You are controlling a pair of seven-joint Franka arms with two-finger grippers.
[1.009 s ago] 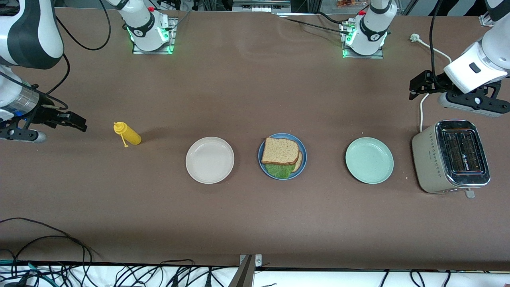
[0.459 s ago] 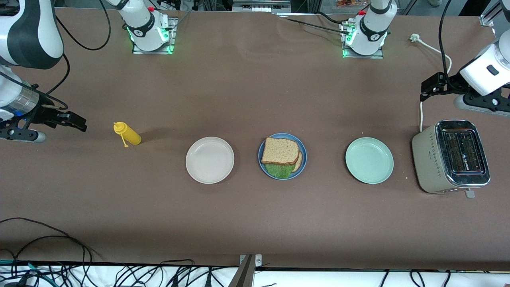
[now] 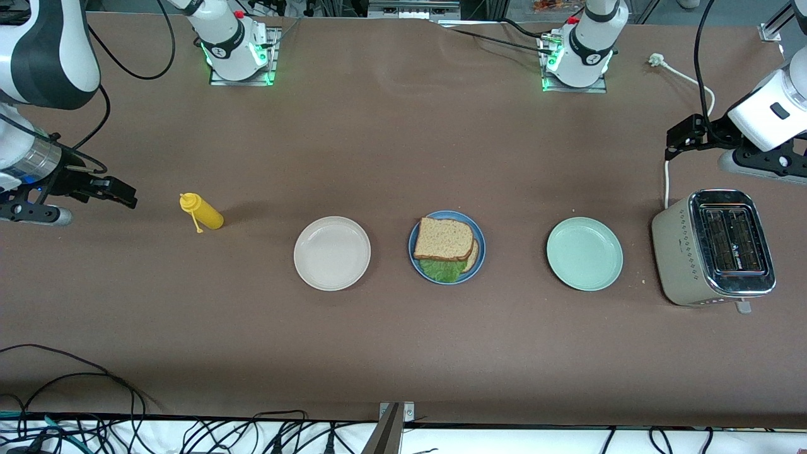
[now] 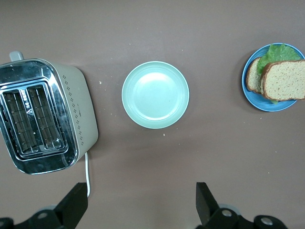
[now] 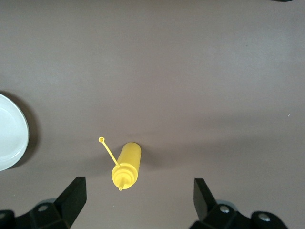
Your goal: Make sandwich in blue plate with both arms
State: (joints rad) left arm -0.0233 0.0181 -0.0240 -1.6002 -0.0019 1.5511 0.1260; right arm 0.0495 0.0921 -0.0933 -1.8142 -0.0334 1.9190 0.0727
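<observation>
Three plates sit in a row mid-desk: white plate (image 3: 332, 253), blue plate (image 3: 447, 247) carrying the sandwich (image 3: 444, 243), green plate (image 3: 584, 253). Bare desk (image 3: 403, 145) gaps separate them. Toaster (image 3: 714, 247) blocks the left arm's end; its cord (image 3: 667, 180) trails toward the bases. Mustard bottle (image 3: 202, 212) lies toward the right arm's end. Wide bare strips run between row and bases, and nearer the camera.

Left gripper (image 3: 684, 133) hangs above the desk near the toaster, right gripper (image 3: 116, 192) near the bottle; both sets of fingers spread.

We see both arms pulled back to their own ends of the desk. Left tool (image 3: 684, 133) hangs up in the air, fingers (image 4: 76, 202) spread wide, empty. Right tool (image 3: 120, 192) likewise: fingers (image 5: 74, 195) apart, holding nothing.
</observation>
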